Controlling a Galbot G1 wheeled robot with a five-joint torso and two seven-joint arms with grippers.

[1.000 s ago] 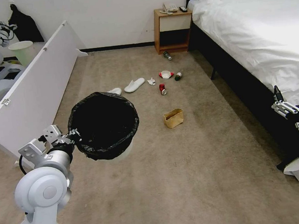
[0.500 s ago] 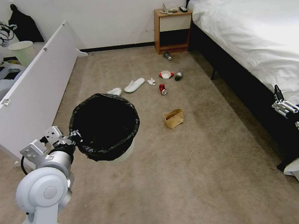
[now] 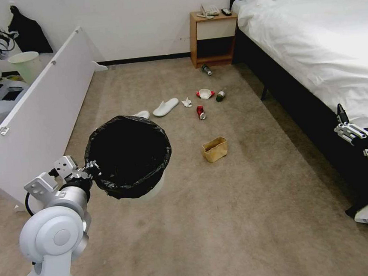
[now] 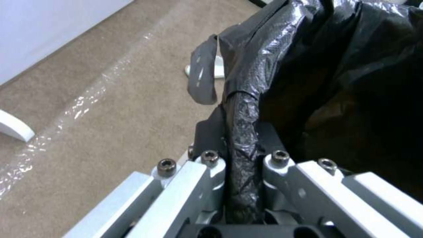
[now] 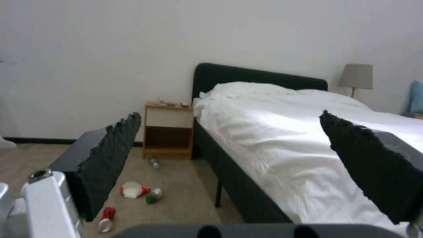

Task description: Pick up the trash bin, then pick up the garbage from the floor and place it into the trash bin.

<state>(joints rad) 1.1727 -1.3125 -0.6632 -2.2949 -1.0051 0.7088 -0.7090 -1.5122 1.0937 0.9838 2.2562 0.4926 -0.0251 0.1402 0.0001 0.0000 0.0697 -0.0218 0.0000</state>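
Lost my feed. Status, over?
Left hand shut on trash bin rim, bin aloft. Right hand open, empty, beside bed. Garbage on carpet ahead, path unobstructed.

1. The place is a bedroom, hotel-like: a large bed [image 3: 321, 35] with white bedding and a dark headboard [image 5: 260, 77] stands against the wall.
2. A wooden nightstand [image 3: 211, 36] sits beside the bed's head, carrying a telephone [image 3: 209, 9].
3. Beige carpet [image 3: 241, 201] covers the floor.
4. A shaded lamp [image 5: 356, 76] stands beyond the bed.

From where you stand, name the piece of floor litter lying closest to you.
The brown paper bag: it sits alone on the carpet, nearer than the red can, the slippers and the bottles.
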